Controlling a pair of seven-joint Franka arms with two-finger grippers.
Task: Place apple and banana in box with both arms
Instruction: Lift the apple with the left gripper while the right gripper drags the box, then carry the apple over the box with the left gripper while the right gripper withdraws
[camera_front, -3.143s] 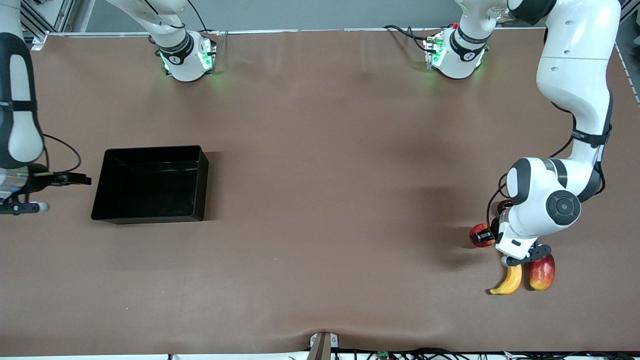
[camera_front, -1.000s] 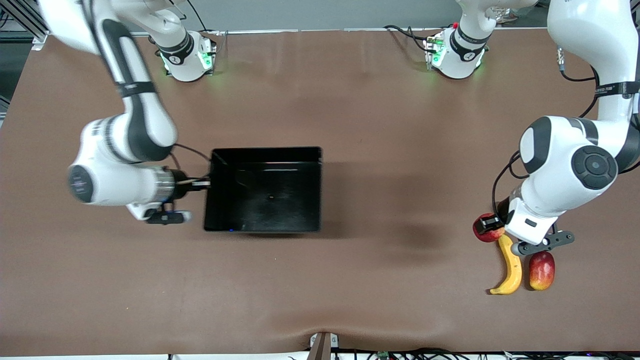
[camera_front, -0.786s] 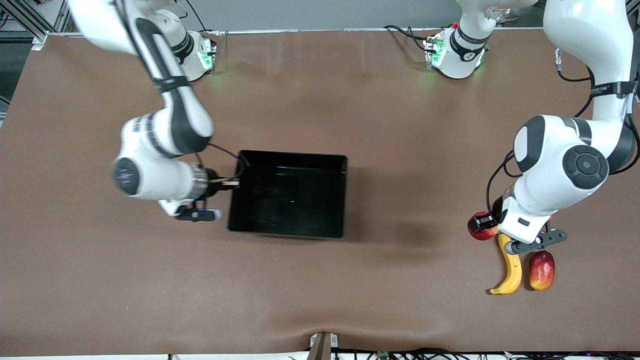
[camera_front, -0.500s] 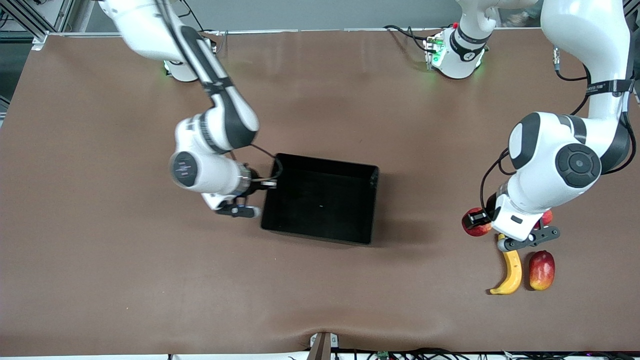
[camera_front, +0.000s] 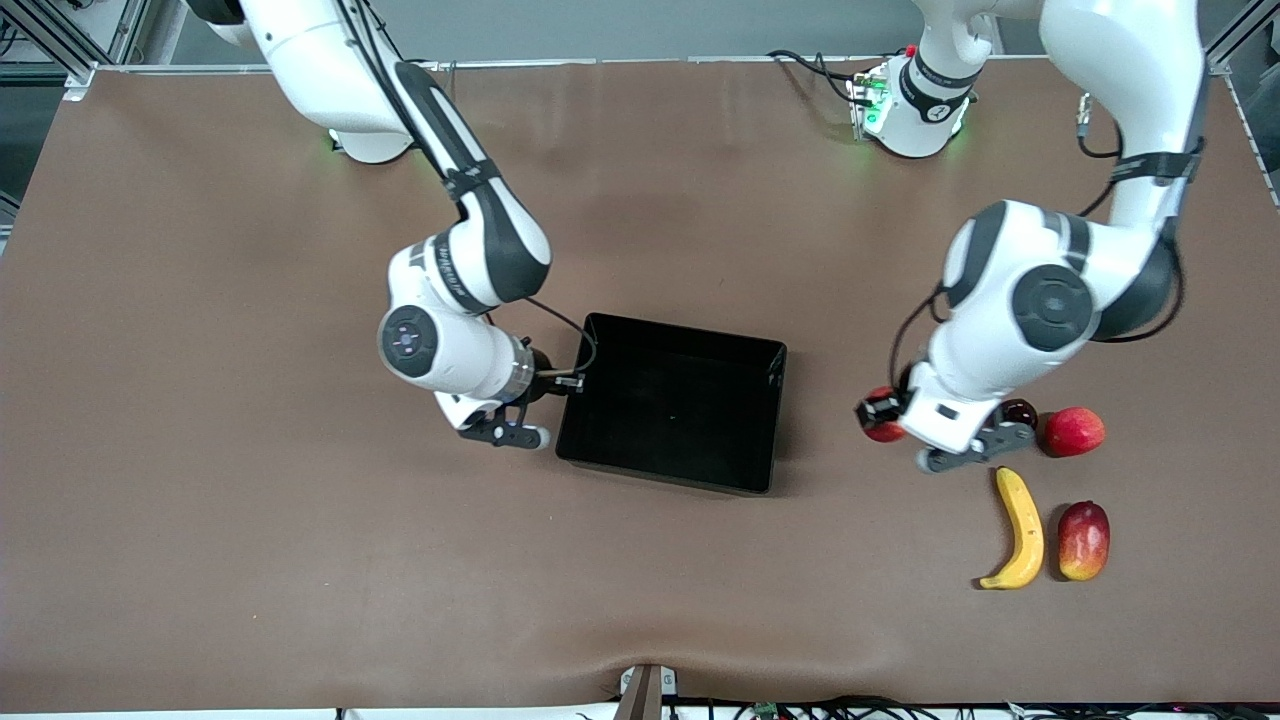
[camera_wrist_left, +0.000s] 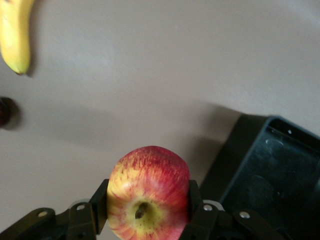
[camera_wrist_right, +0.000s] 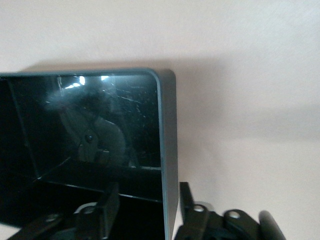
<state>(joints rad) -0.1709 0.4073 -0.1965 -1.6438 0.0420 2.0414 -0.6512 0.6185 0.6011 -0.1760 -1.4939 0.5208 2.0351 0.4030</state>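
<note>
Apple (camera_wrist_left: 148, 192) is clamped in left gripper (camera_wrist_left: 148, 212) fingers at centre-right of frame; box (camera_front: 672, 401) wall is between open right gripper (camera_wrist_right: 145, 210) fingers at centre.

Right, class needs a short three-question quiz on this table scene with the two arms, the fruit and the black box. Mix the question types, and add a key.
1. True or false: the left gripper is shut on the apple.
2. What does the right gripper straddle? A) the banana B) a wall of the box C) the mango
3. Fill in: inside, the box holds ____ fruit.

Key
1. True: the apple sits between its fingers, up in the air over the table beside the box.
2. B: its open fingers straddle the wall at the box's end toward the right arm.
3. No; the banana lies on the table beside the mango.
</note>
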